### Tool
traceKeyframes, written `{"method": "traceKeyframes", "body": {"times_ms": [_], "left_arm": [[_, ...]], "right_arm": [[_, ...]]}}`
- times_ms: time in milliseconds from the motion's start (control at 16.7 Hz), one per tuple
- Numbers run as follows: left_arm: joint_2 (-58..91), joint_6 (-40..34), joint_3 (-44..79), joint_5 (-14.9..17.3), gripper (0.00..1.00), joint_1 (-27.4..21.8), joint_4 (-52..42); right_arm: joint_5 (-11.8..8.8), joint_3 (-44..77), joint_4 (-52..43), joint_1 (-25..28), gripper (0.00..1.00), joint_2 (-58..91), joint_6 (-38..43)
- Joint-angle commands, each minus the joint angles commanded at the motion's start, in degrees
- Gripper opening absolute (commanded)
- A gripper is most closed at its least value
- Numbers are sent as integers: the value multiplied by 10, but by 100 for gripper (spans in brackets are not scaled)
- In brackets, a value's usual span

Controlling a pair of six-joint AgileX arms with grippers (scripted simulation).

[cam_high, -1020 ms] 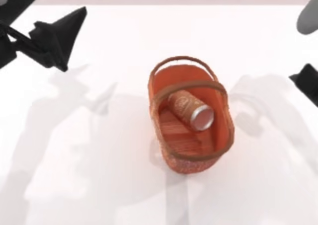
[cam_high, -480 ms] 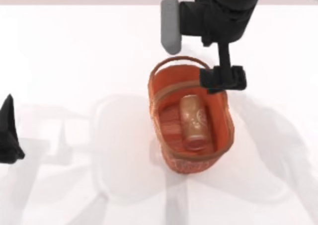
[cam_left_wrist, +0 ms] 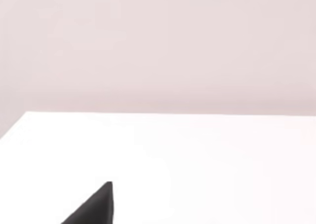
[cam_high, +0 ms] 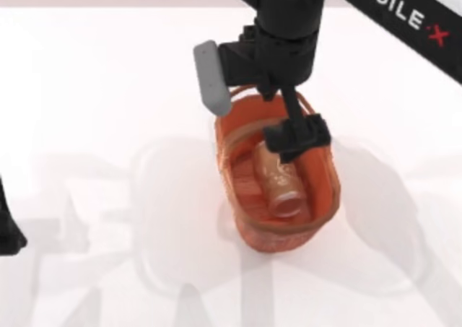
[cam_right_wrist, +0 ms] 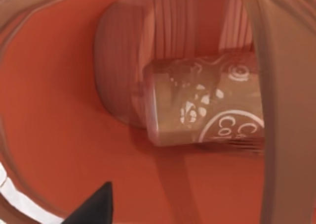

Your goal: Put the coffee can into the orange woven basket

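Found the coffee can [cam_high: 278, 184] lying on its side on the slatted bottom of the orange woven basket [cam_high: 328, 197], one round end turned toward the near end of the basket, logo side up, touching the floor and well below the brown rim. Held nothing else in the basket besides that single can. Showed, in the right wrist view, the same can [cam_right_wrist: 207, 110] resting against the orange inner wall [cam_right_wrist: 59, 110], with a brown handle [cam_right_wrist: 276, 85] arching across beside it. Placed the right gripper [cam_high: 296, 136] directly over the basket's far half, just above the can's far end; could not tell whether spread, pressed together or pinching anything. Judged the placing step all but done, with the can already inside. Called next for the right gripper to stay at the basket and reach down beside the can. Kept the left arm [cam_high: 7, 233] parked at the table's left edge, its grip equally impossible to tell.
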Motion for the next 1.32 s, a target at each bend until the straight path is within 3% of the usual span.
{"method": "traceKeyframes", "body": {"times_ms": [840, 1320], "left_arm": [[0, 0, 0, 0, 100, 0, 0], [0, 0, 0, 0, 100, 0, 0]], "right_arm": [[0, -81, 61, 0, 100, -20, 0], [0, -81, 61, 0, 40, -20, 0]]}}
